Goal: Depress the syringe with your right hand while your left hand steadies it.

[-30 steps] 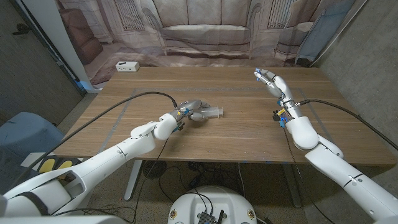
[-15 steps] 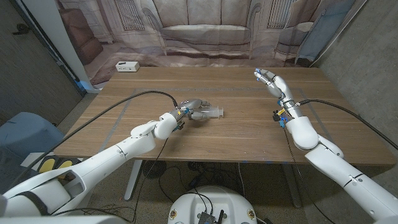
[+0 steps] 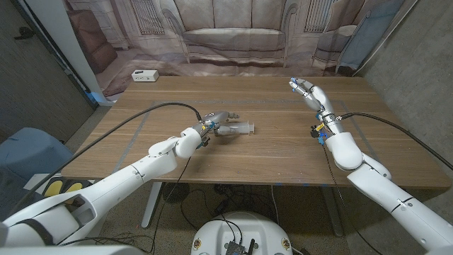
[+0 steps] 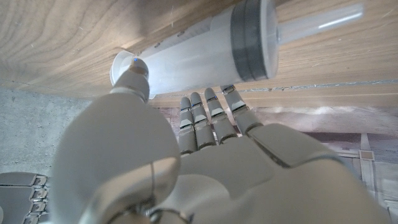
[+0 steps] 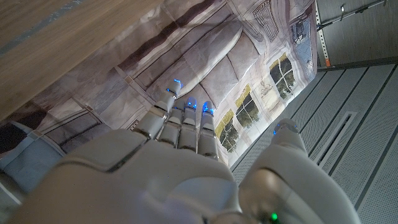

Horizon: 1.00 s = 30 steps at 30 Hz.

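A clear syringe (image 3: 242, 128) lies on its side near the middle of the wooden table (image 3: 269, 152), its plunger rod pointing toward my right side. The left wrist view shows its barrel (image 4: 193, 56), a dark grey seal (image 4: 252, 36) and the pale rod (image 4: 320, 20). My left hand (image 3: 216, 123) sits at the syringe's left end. Its thumb tip (image 4: 137, 70) touches the barrel, while the fingers (image 4: 211, 115) stretch out straight beside it and are not wrapped around it. My right hand (image 3: 308, 92) is raised over the table's far right, fingers spread and holding nothing, well away from the syringe.
A small white box (image 3: 144, 75) stands at the table's far left corner. A black cable (image 3: 166, 108) runs over the table to my left arm, and another (image 3: 375, 119) trails off to the right. A printed cloth backdrop (image 3: 226, 35) hangs behind the table.
My left hand's fingers have shifted slightly at the syringe's end. The syringe and my right hand have stayed where they were.
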Motion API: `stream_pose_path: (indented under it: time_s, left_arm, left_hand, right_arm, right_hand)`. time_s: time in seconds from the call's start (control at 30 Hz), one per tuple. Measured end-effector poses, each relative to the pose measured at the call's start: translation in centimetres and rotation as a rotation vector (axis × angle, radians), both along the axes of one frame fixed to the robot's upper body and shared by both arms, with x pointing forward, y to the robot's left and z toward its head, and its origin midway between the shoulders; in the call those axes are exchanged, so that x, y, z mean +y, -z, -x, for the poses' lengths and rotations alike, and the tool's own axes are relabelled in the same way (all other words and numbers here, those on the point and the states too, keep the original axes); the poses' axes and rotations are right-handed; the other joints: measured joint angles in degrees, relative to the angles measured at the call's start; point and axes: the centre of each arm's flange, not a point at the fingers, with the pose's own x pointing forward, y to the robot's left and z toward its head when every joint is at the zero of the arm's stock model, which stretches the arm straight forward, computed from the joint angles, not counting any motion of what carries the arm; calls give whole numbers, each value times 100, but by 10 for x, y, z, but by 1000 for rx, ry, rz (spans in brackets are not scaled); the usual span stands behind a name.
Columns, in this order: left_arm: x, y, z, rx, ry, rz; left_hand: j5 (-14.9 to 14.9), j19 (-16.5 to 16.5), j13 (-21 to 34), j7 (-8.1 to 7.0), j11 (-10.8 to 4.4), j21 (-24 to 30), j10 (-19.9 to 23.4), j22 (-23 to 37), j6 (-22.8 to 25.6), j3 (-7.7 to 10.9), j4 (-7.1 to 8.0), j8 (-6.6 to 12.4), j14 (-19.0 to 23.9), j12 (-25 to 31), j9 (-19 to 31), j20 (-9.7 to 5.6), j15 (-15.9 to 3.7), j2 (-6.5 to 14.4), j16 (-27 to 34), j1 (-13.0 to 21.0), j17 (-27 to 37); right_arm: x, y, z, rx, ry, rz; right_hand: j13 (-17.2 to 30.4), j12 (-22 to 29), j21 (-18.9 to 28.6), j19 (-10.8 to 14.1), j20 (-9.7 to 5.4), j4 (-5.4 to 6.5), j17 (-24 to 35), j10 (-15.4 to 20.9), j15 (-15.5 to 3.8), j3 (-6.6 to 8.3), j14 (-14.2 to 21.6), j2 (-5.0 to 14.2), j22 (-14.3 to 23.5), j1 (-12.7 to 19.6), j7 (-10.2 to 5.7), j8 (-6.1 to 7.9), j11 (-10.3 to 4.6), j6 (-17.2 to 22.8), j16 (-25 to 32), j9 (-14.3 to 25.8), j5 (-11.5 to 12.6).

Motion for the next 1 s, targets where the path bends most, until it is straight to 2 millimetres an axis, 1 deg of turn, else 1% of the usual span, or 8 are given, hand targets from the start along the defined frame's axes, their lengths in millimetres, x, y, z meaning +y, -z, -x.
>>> stream_pose_path:
  time_s: [0.27, 0.4, 0.43, 0.53, 0.63, 0.77, 0.97, 1.0]
  left_arm:
    - [0, -3, 2, -14, 2, 15]
    - [1, -5, 3, -24, 2, 31]
    - [1, -6, 4, -29, 3, 36]
    - [1, -7, 5, -37, 7, 45]
    - [2, -10, 8, -48, 14, 61]
    - [3, -13, 11, -61, 27, 82]
    - [5, -18, 16, -79, 46, 115]
    - [5, -19, 17, -81, 49, 120]
  left_hand:
    - [0, 0, -9, 41, -13, -38, 51, 0, 110, -79, 79, 73, 0, 66, 0, 0, 0, 21, 28, -251, 0]
    - [-22, 0, -26, 61, -9, -52, 116, 0, 209, -127, 127, 88, 25, 111, 0, 0, -17, 79, 67, -368, 1]
    - [-22, 0, -26, 61, 0, -52, 126, 1, 209, -133, 139, 88, 37, 127, 0, 0, -6, 48, 67, -400, 1]
    - [-22, 1, -26, 29, 0, -52, 125, 13, 241, -165, 206, 88, 36, 127, 0, 0, -7, 73, 67, -513, 1]
    - [-22, -26, -53, 45, 0, -111, 125, 15, 255, -219, 321, 88, 36, 127, 0, 26, -7, 129, 67, -760, 1]
    - [-22, -49, -63, 61, 0, -113, 125, 15, 271, -279, 458, 88, 43, 127, 0, 49, 0, 186, 67, -957, 1]
    - [-22, -95, -80, 81, 31, -175, 156, 15, 291, -355, 581, 88, 33, 127, 0, 34, 33, 262, 67, -1201, 2]
    - [-22, -114, -79, 82, 33, -175, 155, 15, 290, -357, 605, 88, 26, 127, 1, 53, 40, 238, 67, -1249, 2]
  right_arm:
    - [-1, 0, 0, -2, 2, -2]
    - [-2, 1, 0, -1, 4, -5]
    - [-2, 1, 0, -1, 4, -6]
    - [-2, 1, 0, -2, 4, -8]
    - [-2, 2, 0, -2, 4, -10]
    - [-3, 2, -1, -2, 4, -13]
    - [-3, 2, -2, -4, 4, -16]
    - [-3, 1, -2, -4, 4, -16]
  right_hand:
    - [0, 0, 0, -22, 22, 0, 0, 0, 0, 0, 0, 0, 0, 0, 0, 0, 0, 0, 0, 0, 0]
    - [0, 0, 0, -22, 22, 0, 0, 0, 0, 0, 0, 0, 0, 0, 0, 0, 0, 0, 0, 0, 0]
    - [0, 0, 0, -22, 22, 0, 0, 0, 0, 0, 0, 0, 0, 0, 0, 0, 0, 0, 0, 0, 0]
    - [0, 0, 0, -22, 22, 0, -1, 0, 0, 0, 0, 0, 0, 0, 0, 0, 0, 0, 0, 0, 0]
    - [0, 0, 0, -22, 22, 0, -1, 0, 0, 1, 0, 0, 0, 0, 0, 0, 0, 0, 0, 0, 0]
    - [0, 0, 0, -22, 22, 16, -1, 0, 0, -15, 0, 0, 0, 0, 0, 0, 0, 0, 0, 0, 0]
    - [0, 0, 0, -22, 22, 18, -1, 0, 0, -14, 0, 0, 0, 0, 0, 0, 0, 0, 0, 0, 0]
    - [0, 0, 0, -22, 22, 18, -1, 0, 0, -14, 1, 0, 0, 0, 0, 0, 0, 0, 0, 0, 0]
